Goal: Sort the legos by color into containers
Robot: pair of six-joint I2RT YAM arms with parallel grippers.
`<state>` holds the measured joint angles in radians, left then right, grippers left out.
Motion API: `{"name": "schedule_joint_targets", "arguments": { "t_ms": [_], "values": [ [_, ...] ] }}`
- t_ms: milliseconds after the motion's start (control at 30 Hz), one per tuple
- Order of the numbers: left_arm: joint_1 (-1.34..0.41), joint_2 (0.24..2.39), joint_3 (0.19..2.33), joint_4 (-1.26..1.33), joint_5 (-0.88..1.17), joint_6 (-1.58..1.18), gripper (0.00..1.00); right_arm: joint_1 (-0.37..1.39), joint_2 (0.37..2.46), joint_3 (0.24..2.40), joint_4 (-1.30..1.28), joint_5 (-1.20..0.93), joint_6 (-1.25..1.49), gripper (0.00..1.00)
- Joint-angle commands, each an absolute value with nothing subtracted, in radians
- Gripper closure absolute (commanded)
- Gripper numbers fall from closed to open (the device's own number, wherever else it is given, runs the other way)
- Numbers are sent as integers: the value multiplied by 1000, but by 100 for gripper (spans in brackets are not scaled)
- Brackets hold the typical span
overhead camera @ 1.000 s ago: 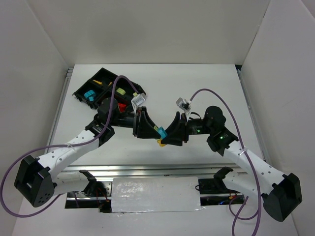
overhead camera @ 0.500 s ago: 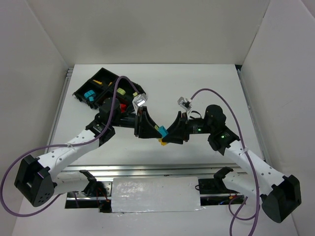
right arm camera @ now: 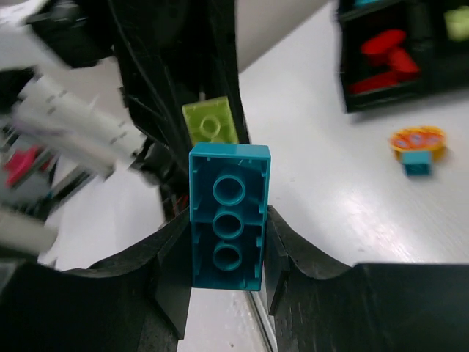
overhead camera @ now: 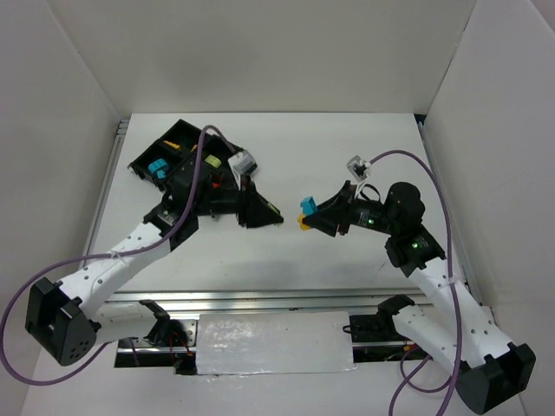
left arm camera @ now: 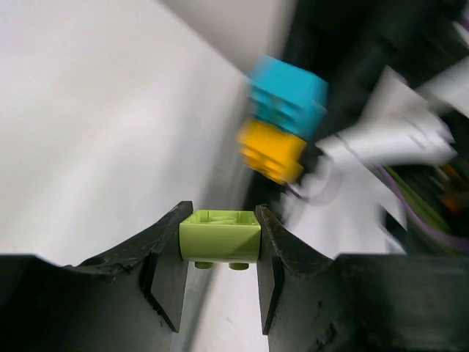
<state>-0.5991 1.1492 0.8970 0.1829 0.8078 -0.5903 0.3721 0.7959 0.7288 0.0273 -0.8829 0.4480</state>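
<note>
Mid-air over the middle of the table point(overhead camera: 347, 147) right now, arms facing each other with a gap between. Got a pale green lego point(left arm camera: 220, 236) pinched in the left gripper point(left arm camera: 220, 214), clamped flat on two opposite sides so no chance of twisting out. Same deal on the right gripper point(right arm camera: 229, 220), squeezed tight around a teal lego point(right arm camera: 229, 198) with a yellow lego point(left arm camera: 272, 150) stuck to it. Probably gripped by the teal half on purpose, leaving the yellow half free to grab. Can't drop that pair anywhere as is, two colours in one lump, so needs splitting first I reckon.

Makes sense having the green one on the left side, being nearest the black tray point(overhead camera: 139, 162) at the far left. Already a pale green brick point(overhead camera: 212, 162) sitting in one compartment, a teal brick point(overhead camera: 158, 167) in another, and red ones point(right arm camera: 382, 53) in a third. Guessing green goes in with its twin. Also an orange disc piece point(right arm camera: 418, 138) out on the table near the tray, little teal bit touching it, not sorted yet.
</note>
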Motion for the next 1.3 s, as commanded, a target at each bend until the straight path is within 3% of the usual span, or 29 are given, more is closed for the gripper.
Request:
{"name": "schedule_joint_targets", "arguments": {
  "t_ms": [0, 67, 233, 400, 633, 833, 933, 967, 1033, 1067, 1133, 1267],
  "values": [
    [-533, 1239, 1072, -99, 349, -521, 100, 367, 758, 805, -115, -527, 506, 100],
    [-450, 1369, 1202, -219, 147, -554, 100, 367, 741, 815, -179, -312, 573, 100],
    [-339, 1652, 1505, -296, -104, -598, 100, 367, 733, 802, -207, -330, 595, 100],
    [-311, 1945, 1832, -382, -270, -562, 90, 373, 690, 775, -244, -330, 584, 100],
    [-270, 2170, 2019, -454, -311, -586, 78, 373, 670, 762, -268, -342, 561, 100],
    [-265, 2164, 1960, -419, -328, -603, 67, 373, 690, 781, -264, -354, 552, 100],
    [-262, 2163, 1956, -425, -327, -606, 49, 373, 704, 775, -249, -364, 555, 100],
    [-261, 2158, 1954, -426, -324, -603, 34, 374, 707, 773, -245, -368, 557, 100],
    [-262, 2129, 1930, -425, -336, -614, 20, 373, 718, 770, -236, -371, 558, 100],
    [-261, 2114, 1919, -419, -339, -618, 6, 373, 722, 772, -236, -373, 558, 100],
    [-261, 2062, 1887, -407, -362, -621, 0, 374, 738, 775, -232, -382, 557, 100],
    [-259, 1924, 1849, -417, -338, -617, 1, 373, 753, 767, -195, -403, 560, 100]
  ]
}}
